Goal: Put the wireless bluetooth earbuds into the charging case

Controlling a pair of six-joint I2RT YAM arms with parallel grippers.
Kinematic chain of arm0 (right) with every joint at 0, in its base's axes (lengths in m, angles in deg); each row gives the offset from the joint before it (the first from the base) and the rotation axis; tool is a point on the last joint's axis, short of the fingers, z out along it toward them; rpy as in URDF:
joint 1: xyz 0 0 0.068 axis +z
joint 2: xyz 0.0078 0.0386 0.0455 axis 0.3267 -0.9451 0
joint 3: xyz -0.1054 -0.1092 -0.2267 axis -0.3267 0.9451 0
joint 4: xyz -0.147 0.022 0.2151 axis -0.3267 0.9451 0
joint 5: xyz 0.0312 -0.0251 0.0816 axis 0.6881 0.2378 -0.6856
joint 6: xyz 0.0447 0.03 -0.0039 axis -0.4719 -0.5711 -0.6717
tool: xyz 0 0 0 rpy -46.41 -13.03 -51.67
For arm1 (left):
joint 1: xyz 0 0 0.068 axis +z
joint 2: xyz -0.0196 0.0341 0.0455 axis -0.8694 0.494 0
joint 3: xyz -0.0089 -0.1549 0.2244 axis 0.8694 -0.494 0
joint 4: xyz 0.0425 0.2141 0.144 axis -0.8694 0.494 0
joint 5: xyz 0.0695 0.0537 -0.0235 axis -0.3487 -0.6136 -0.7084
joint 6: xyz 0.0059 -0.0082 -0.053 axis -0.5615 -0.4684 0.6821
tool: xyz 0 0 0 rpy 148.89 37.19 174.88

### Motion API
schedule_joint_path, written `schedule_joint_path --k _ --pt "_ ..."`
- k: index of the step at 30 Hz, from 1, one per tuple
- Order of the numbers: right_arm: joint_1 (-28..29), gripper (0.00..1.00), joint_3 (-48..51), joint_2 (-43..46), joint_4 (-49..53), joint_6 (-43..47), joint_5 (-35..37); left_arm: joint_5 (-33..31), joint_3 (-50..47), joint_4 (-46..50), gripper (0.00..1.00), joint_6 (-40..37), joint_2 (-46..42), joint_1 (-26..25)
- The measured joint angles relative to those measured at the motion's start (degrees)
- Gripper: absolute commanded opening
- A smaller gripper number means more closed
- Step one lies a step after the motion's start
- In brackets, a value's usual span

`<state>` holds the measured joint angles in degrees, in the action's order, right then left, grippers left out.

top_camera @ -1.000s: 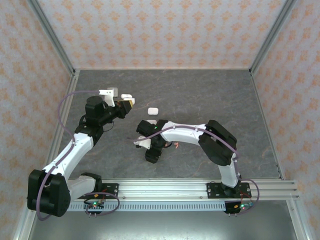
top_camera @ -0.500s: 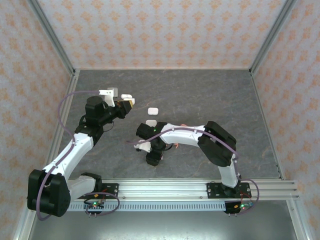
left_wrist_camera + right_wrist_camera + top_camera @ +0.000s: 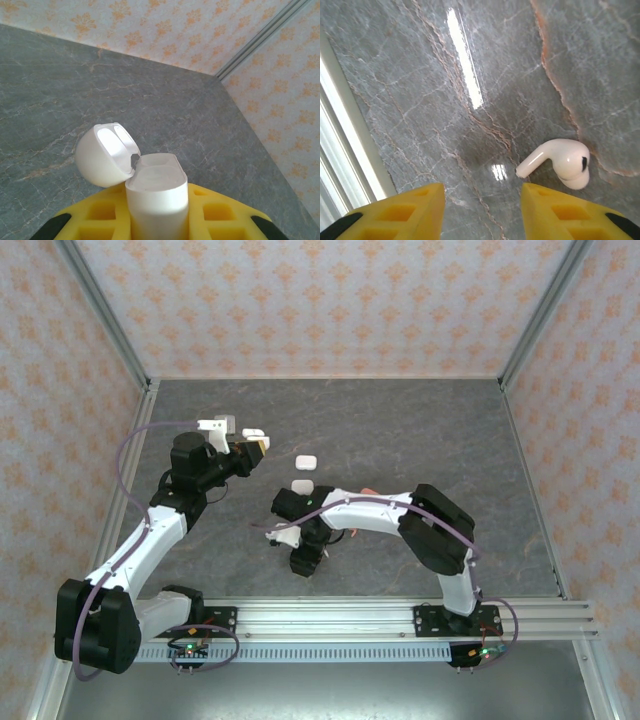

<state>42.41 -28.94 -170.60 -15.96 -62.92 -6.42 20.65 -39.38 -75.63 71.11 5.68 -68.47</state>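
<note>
1. While the right arm's yellow fingers (image 3: pixel 555 205) stand apart with nothing between them, the small white plastic earbud (image 3: pixel 560 161) lies on the grey marbled surface (image 3: pixel 420 90) just beyond one fingertip, near the near edge.
2. The left arm's yellow fingers (image 3: pixel 100 220) clamp a white pebble-shaped charging case (image 3: pixel 157 195) with its lid (image 3: pixel 102 155) flipped open. They hide its lower body.
3. The earbud lies on its side, its stem slanting back toward the gap.

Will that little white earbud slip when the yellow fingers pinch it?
Probably a bit. The small glossy white plastic earbud looks smooth and rounded, so it may squirt from the yellow fingers. Lying on its side with a bulbous head, it might spin if nudged. It looks stiff and light.
</note>
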Motion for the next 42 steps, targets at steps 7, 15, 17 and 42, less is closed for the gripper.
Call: schedule_joint_path --k 7,15,17,42 --pt "-3.0 0.46 0.0 5.1 -0.1 0.6 0.6 0.0 -0.2 0.0 0.00 0.0 0.0 0.0" --pt "-3.8 0.46 -3.3 0.3 -1.1 2.4 1.2 0.0 -0.2 0.0 0.00 0.0 0.0 0.0" --pt "-3.8 0.46 -3.6 -1.2 -1.5 2.7 1.3 0.0 -0.2 0.0 0.00 0.0 0.0 0.0" --pt "-3.8 0.33 -4.2 -4.9 -2.2 3.3 1.0 0.0 -0.2 0.0 0.00 0.0 0.0 0.0"
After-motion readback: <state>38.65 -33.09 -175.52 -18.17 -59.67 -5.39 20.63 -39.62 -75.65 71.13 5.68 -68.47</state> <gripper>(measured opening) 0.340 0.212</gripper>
